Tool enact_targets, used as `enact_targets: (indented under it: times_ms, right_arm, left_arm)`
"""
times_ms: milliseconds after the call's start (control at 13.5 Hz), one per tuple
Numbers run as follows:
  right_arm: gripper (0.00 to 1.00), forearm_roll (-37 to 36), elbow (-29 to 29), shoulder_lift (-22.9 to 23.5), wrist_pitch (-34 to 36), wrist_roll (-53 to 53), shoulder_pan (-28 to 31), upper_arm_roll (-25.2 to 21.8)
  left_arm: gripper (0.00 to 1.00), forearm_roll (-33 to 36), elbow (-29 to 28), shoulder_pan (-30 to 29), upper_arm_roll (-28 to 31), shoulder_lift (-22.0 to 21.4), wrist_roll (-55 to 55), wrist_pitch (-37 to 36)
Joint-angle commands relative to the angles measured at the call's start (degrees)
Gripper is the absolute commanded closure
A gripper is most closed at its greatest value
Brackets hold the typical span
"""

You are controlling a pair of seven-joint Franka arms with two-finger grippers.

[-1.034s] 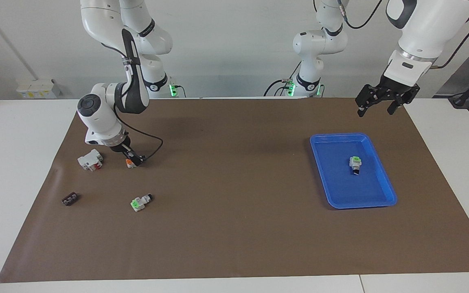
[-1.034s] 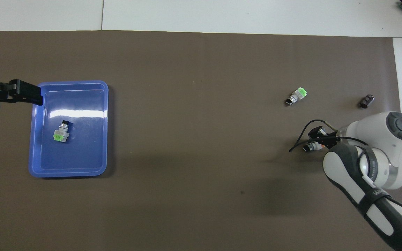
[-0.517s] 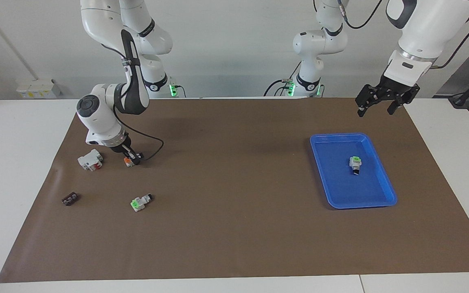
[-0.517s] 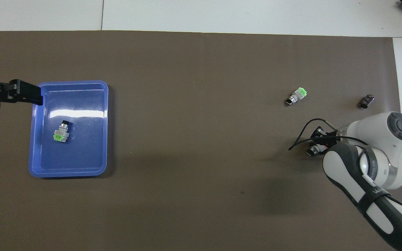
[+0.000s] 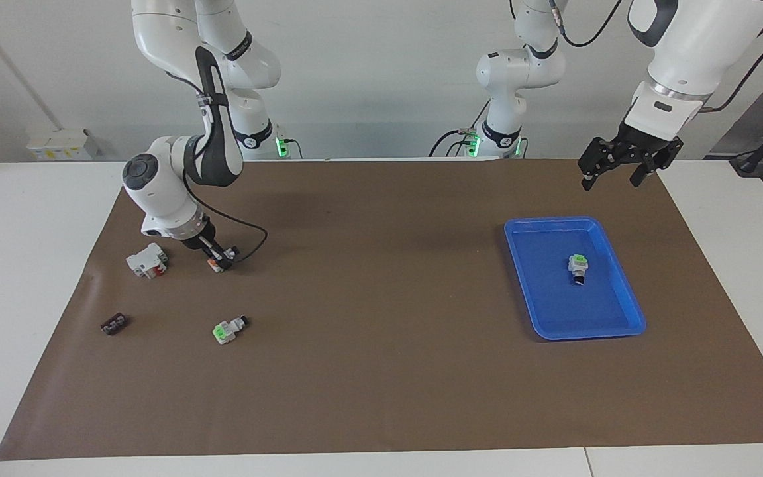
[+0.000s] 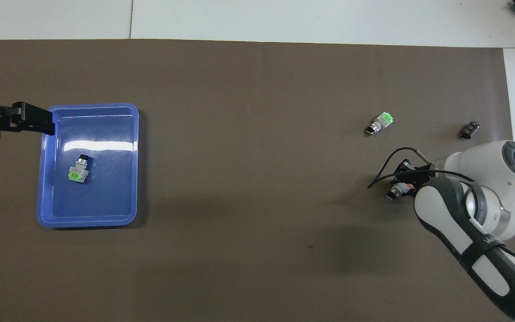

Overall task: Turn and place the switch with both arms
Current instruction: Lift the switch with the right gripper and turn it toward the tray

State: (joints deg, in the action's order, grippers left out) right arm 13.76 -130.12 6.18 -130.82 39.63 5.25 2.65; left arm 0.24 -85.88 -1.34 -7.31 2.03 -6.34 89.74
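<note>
Switch [image 5: 212,264]: I see its orange end down at the brown mat [image 5: 381,397], toward the right arm's end of the table, with the white block with red [image 5: 147,260] just beside it.
Right gripper [image 5: 220,260]: low over the mat, fingers clamped together on the switch; in my overhead view the black tip of the switch [image 6: 393,193] sticks out toward about 8 o'clock.
Left gripper [image 5: 612,171]: I see it waiting in the air over the mat edge, at about 12 o'clock from the blue tray [image 5: 626,301], with the fingers apart and nothing between them.
Blue tray: at the left arm's end; one green-ended switch [image 5: 578,267] lies in it.
Second green-ended switch [image 5: 228,328]: on the mat, farther from the robots than the held switch.
Small black part [image 5: 114,324]: at about 9 o'clock from that second switch, apart from it.
</note>
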Motion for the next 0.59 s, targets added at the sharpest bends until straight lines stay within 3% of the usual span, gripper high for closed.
enact_targets:
  times_ms: [0, 148, 517]
  right_arm:
    - [1.00, 11.9, 6.6, -0.9, 9.0, -0.9, -0.7, 0.2]
    - [1.00, 15.8, 9.9, -1.3, 12.9, 4.9, -4.0, 0.2]
    - [1.00, 21.2, 22.7, -2.5, 21.4, 33.4, -12.9, 1.1]
  left_arm:
    - [0.00, -0.1, -1.7, -0.5, -0.2, -1.6, 0.5, 0.2]
    - [0.00, -0.1, -1.8, -0.6, -0.2, -1.6, 0.5, 0.2]
    - [0.00, -0.1, -1.7, -0.2, -0.2, -1.6, 0.4, 0.2]
